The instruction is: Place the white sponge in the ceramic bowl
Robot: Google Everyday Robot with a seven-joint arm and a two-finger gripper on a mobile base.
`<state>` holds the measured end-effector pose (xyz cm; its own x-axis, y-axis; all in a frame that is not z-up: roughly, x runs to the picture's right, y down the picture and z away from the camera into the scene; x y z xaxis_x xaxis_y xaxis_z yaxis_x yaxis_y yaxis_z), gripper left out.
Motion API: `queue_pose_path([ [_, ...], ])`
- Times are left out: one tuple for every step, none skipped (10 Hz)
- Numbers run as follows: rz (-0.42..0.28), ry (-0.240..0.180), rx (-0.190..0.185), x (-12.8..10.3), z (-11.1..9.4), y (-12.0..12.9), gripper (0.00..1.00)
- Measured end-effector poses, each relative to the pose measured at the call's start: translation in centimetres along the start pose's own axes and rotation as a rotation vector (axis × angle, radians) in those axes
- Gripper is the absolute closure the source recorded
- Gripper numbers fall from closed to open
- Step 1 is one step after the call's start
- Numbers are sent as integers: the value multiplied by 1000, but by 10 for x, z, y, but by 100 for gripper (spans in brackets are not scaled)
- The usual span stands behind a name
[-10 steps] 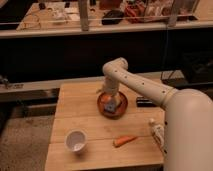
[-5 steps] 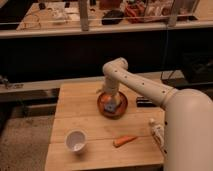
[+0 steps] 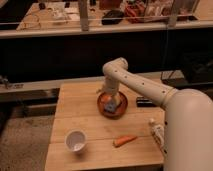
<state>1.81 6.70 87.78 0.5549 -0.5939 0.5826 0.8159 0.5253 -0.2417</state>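
The reddish-brown ceramic bowl (image 3: 120, 109) sits near the middle of the wooden table (image 3: 80, 105). My gripper (image 3: 111, 103) reaches down into the bowl from the white arm (image 3: 140, 86). A small pale bluish-white block, the white sponge (image 3: 110, 106), shows inside the bowl right at the gripper's tip. I cannot tell whether the sponge is held or lying loose in the bowl.
A small white cup (image 3: 75, 140) stands at the table's front left. An orange carrot (image 3: 124, 140) lies at the front middle. A dark flat object (image 3: 145, 102) lies right of the bowl. A pale object (image 3: 156, 130) sits at the right edge by my body.
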Motion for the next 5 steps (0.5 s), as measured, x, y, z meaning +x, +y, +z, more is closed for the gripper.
queue_pose_path([
  [0,0,0,0,0,0,20],
  [0,2,1,0,-1,-1,20],
  [0,2,1,0,-1,0,20],
  [0,2,1,0,-1,0,20],
  [0,2,1,0,-1,0,20],
])
